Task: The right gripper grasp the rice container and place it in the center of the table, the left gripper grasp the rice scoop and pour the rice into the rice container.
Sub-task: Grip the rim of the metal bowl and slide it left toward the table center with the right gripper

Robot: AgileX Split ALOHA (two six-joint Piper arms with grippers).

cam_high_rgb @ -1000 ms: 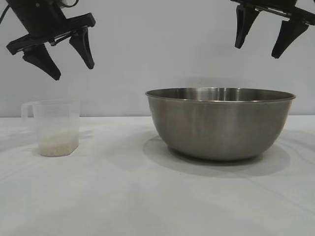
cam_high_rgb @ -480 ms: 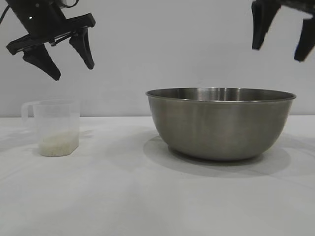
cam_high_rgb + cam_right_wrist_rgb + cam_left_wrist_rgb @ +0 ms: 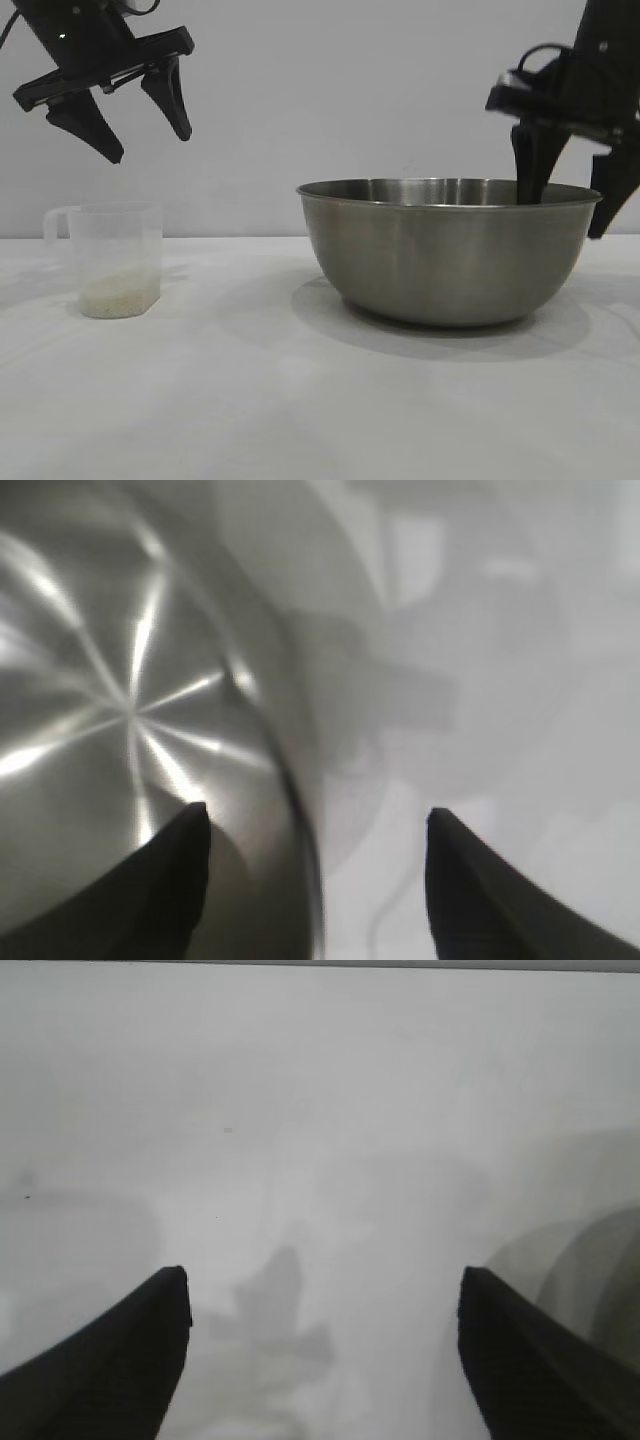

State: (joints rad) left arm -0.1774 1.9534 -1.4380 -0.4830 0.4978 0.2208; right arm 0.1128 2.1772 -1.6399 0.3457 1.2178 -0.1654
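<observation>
I have right gripper (image 3: 568, 205) jaws wide, bowl (image 3: 448, 250) rim between them, one jaw inside. Steel looks stiff, slippery; I judge thin rim best hold. Left gripper (image 3: 135, 125) jaws wide, cup (image 3: 115, 260) with rice (image 3: 118, 292) below them on bench (image 3: 250, 400).

Rice container (image 3: 448, 255): big steel bowl w/ thin rolled rim, upright on the white table (image 3: 250, 400), right of centre; inside is shiny and bare in the right wrist view (image 3: 120, 720). Rice scoop (image 3: 115, 260): small frosted plastic cup, upright at the table's left, loop handle facing away from the bowl, well apart from it. Rice (image 3: 118, 293): pale shallow layer in the cup's bottom.
</observation>
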